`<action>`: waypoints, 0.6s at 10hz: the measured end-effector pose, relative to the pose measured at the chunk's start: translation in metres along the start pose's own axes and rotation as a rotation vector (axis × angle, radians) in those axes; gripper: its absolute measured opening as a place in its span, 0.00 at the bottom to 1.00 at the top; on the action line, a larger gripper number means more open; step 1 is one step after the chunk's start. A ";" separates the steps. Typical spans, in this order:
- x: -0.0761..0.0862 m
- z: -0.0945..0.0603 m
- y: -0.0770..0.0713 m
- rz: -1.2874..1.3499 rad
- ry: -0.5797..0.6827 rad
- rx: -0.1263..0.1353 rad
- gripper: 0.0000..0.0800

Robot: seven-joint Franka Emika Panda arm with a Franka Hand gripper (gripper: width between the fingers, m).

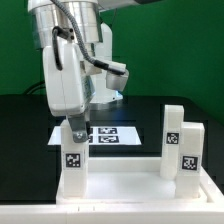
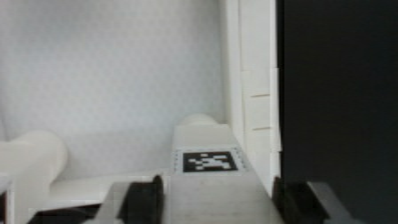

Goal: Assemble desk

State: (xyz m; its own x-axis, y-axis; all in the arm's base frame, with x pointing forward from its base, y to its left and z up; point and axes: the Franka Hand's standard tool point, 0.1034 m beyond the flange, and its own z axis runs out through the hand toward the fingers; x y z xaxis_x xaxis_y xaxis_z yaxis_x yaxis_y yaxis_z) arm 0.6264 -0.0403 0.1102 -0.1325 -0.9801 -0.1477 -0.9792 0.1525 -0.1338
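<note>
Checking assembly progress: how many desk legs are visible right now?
4. One leg stands on the panel at the exterior view's left, between the jaws; two legs stand at its right. A fourth shows at the wrist view's left.

Desk panel (image 1: pixel 130 190): white, square, rimmed, flat on the black table at the near edge of the exterior view. Four white block legs stand upright on it, each with a black-and-white tag. One leg (image 1: pixel 75 152) at the near corner on the exterior view's left, tag low on its front face. Two on the exterior view's right: near leg (image 1: pixel 190 150), far leg (image 1: pixel 173 127) just behind it. The fourth shows at the wrist view's left. Wrist view shows the left leg (image 2: pixel 212 170) end-on, tag on its face, over the panel surface (image 2: pixel 107 80).
</note>
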 end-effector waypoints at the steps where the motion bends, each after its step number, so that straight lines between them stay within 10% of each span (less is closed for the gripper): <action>1: 0.001 0.000 0.000 -0.016 0.001 0.001 0.45; 2: 0.002 0.000 0.001 -0.115 0.008 -0.004 0.45; 4: 0.002 -0.001 0.004 -0.412 -0.011 -0.048 0.77; 6: -0.002 -0.004 0.005 -0.707 -0.030 -0.064 0.80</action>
State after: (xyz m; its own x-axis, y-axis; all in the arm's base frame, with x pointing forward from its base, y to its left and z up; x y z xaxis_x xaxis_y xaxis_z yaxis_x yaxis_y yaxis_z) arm 0.6208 -0.0384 0.1132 0.5413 -0.8376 -0.0738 -0.8364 -0.5273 -0.1497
